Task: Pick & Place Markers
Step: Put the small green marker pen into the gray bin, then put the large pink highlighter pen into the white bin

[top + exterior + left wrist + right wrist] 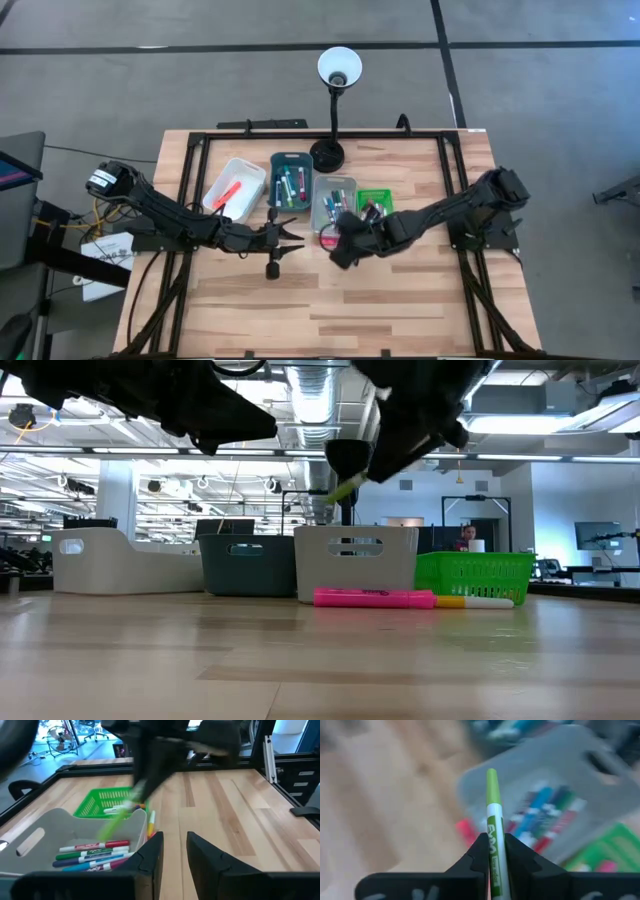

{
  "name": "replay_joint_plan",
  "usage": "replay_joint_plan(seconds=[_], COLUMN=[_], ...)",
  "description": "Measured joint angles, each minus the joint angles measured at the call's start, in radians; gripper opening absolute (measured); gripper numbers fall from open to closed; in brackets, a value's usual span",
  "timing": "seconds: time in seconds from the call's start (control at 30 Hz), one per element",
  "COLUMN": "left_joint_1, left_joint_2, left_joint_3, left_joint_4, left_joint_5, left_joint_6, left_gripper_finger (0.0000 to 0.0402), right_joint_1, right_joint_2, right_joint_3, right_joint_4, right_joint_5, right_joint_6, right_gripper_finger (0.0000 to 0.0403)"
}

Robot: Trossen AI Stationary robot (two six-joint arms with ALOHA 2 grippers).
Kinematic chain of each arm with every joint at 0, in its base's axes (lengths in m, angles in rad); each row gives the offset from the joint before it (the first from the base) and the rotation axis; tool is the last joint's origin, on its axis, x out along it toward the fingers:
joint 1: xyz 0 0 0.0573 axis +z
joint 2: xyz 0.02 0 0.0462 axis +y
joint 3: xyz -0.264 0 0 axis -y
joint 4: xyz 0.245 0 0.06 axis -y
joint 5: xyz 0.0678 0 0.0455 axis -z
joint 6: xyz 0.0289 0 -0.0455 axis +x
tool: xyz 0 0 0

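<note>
- High view: four small trays sit in a row near the desk's (400, 300) far edge: a white plastic tray (236, 186), a dark teal tray (291, 180), a pale grey tray (334, 201) and a green mesh basket (375, 200), with a black desk lamp (335, 100) behind them.
- Right gripper (495, 845): the right wrist view shows its two dark fingers closed on a green-capped white marker (494, 827), which stands up between them, cap outermost. In the high view this gripper hangs above the desk just in front of the grey tray.
- Low view: the held green marker shows as a tilted streak under the dark gripper, raised above the grey tray's rim; it is blurred there, so its exact tilt is hard to tell.
- Left gripper (175, 852): the left wrist view shows its fingers parted with a clear gap and nothing between them. In the high view it sits in front of the teal tray, to the left of the right gripper.
- Markers in the grey tray (95, 855): red, green, blue and pink ones lie side by side inside it.
- Pink marker (372, 598): it lies flat on the desk in front of the grey tray, with a yellow-and-white marker (478, 601) just beside it, in front of the green basket.
- The teal tray holds several markers, and an orange-red one (228, 192) lies in the white tray.
</note>
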Motion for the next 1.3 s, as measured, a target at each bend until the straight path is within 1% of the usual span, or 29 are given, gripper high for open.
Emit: replay_joint_plan(seconds=[0.13,0.23,0.3,0.47,0.57,0.73,0.83,1.07,1.3], left_joint_1=[0.0,0.0,0.0,0.0,0.0,0.0,0.0,0.0,0.0], left_joint_2=[0.0,0.0,0.0,0.0,0.0,0.0,0.0,0.0,0.0], left_joint_3=[0.0,0.0,0.0,0.0,0.0,0.0,0.0,0.0,0.0], left_joint_4=[0.0,0.0,0.0,0.0,0.0,0.0,0.0,0.0,0.0], left_joint_5=[0.0,0.0,0.0,0.0,0.0,0.0,0.0,0.0,0.0], left_joint_6=[0.0,0.0,0.0,0.0,0.0,0.0,0.0,-0.001,-0.001], left_gripper_finger=[0.0082,0.0082,0.0082,0.0082,0.0082,0.0082,0.0082,0.0082,0.0082], right_joint_1=[-0.053,-0.096,-0.12,-0.164,-0.185,-0.193,-0.189,-0.189,-0.162], right_joint_2=[0.0,0.001,0.001,0.001,0.001,0.001,0.001,0.001,0.001], right_joint_3=[-0.005,-0.036,-0.073,-0.164,-0.175,-0.176,-0.176,-0.176,-0.176], right_joint_4=[-0.064,-0.06,-0.005,0.124,0.134,0.138,0.139,0.137,0.136], right_joint_5=[0.082,0.086,0.084,0.066,0.049,0.044,0.039,0.035,0.025], right_joint_6=[0.153,0.226,0.243,0.235,0.214,0.21,0.209,0.206,0.098], right_gripper_finger=[0.0027,0.0039,0.0042,0.0031,0.0032,0.0063,0.0071,0.007,0.0072])
